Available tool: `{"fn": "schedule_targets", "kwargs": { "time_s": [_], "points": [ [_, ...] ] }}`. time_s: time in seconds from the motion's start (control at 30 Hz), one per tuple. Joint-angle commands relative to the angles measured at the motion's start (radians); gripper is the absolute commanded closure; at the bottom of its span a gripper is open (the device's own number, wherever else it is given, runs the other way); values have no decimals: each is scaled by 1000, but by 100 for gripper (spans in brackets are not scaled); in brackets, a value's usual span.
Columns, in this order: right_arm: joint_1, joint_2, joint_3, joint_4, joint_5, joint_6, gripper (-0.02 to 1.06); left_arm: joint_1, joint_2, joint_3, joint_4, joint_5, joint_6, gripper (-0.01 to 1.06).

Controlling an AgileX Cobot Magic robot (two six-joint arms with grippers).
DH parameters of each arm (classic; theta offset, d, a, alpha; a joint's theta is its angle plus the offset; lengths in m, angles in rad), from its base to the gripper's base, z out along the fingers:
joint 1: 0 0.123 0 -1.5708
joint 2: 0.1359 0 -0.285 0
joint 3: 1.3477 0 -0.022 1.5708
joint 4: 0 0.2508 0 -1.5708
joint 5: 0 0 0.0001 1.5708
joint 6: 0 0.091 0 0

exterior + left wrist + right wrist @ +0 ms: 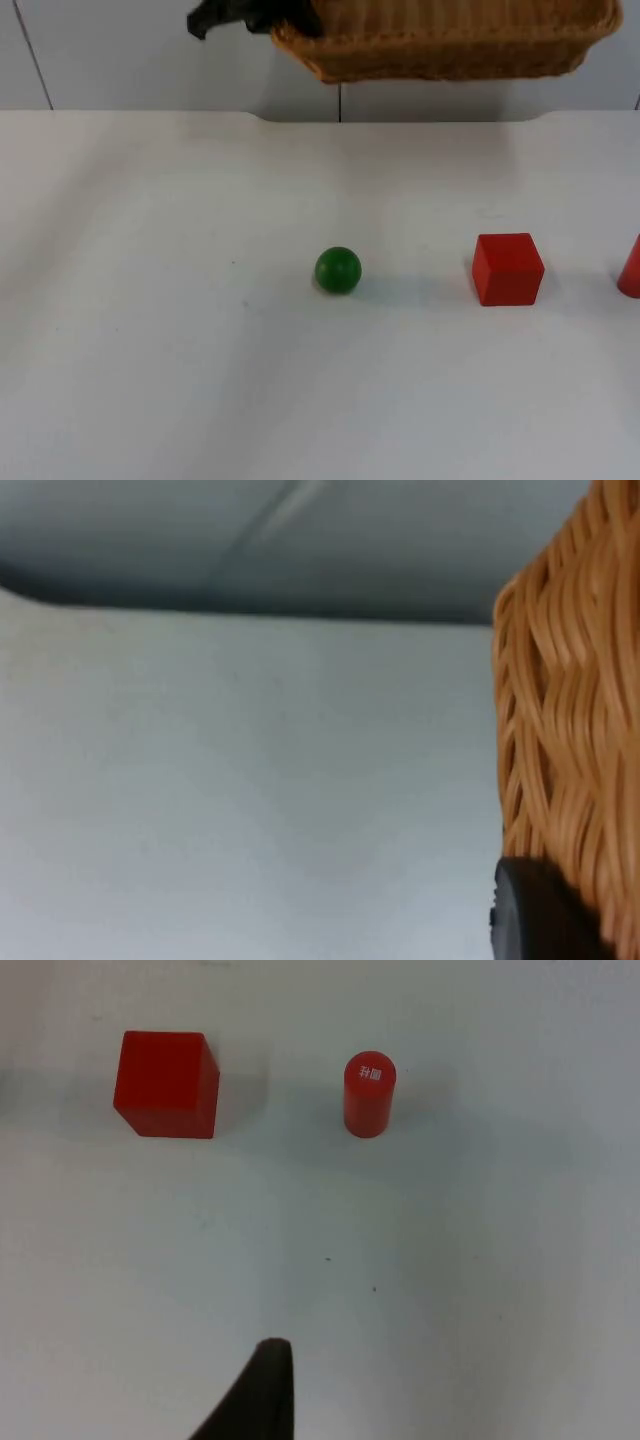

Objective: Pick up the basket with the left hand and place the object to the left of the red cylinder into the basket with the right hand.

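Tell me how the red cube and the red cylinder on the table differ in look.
The red cube has flat square faces and sharp edges; the red cylinder is round and stands upright. The cube looks wider than the cylinder. The cylinder's top carries small white marks, while the cube's faces are plain. Both are the same red and rest on the white table, apart from each other.

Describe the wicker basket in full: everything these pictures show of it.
The basket is woven from tan-orange wicker in wavy strands, with a thick braided rim along its lower visible edge. It hangs in the air above the far side of the table, in front of the grey wall, tilted slightly. The left gripper grips its left end; the left wrist view shows the woven side wall close against a black fingertip. Only part of its inside can be seen. The blocks on the table lie apart from it.
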Motion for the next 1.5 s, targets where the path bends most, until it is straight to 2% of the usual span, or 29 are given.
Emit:
{"fn": "schedule_targets", "kwargs": {
  "time_s": [0.0, 0.03, 0.33, 0.73, 0.9, 1.03, 1.1, 1.17, 1.2, 1.33, 1.37, 1.47],
  "points": [
    [-7, 0, -8, 0, -11, -12, -1, 7, -29, -3, -17, 81, -22, 105],
    [-7, 0, -8, 0, -11, -12, -1, 10, -51, -3, 26, 128, -39, 105],
    [-7, 0, -8, 0, -9, -12, -1, 12, -125, -1, 127, 230, -84, 105],
    [-5, 0, -8, 0, -3, -12, -1, 7, -130, -1, 105, 225, -73, 105],
    [-5, 0, -8, 0, -3, -12, -1, 48, -135, -1, 10, 251, -71, 105],
    [-5, 0, -8, 0, -3, -12, -1, 72, -168, 21, 32, 251, -70, 105],
    [-5, 0, -8, 0, -3, -12, -1, 84, -244, 122, 32, 251, -69, 105],
    [-5, 0, -8, 0, -3, -12, -1, 94, -332, 271, 32, 205, -46, 105],
    [-5, 0, -8, 0, -3, -12, -1, 94, -332, 271, 32, 205, -46, 105],
    [-5, 0, -8, 0, -3, -12, -1, 123, -575, 682, 19, 35, 35, 105],
    [-5, 0, -8, 0, -3, -12, -1, 123, -575, 682, 19, 35, 35, 105],
    [-5, 0, -8, 0, -3, -12, -1, 165, -761, 1013, -94, -147, 142, 105]
  ]
}}
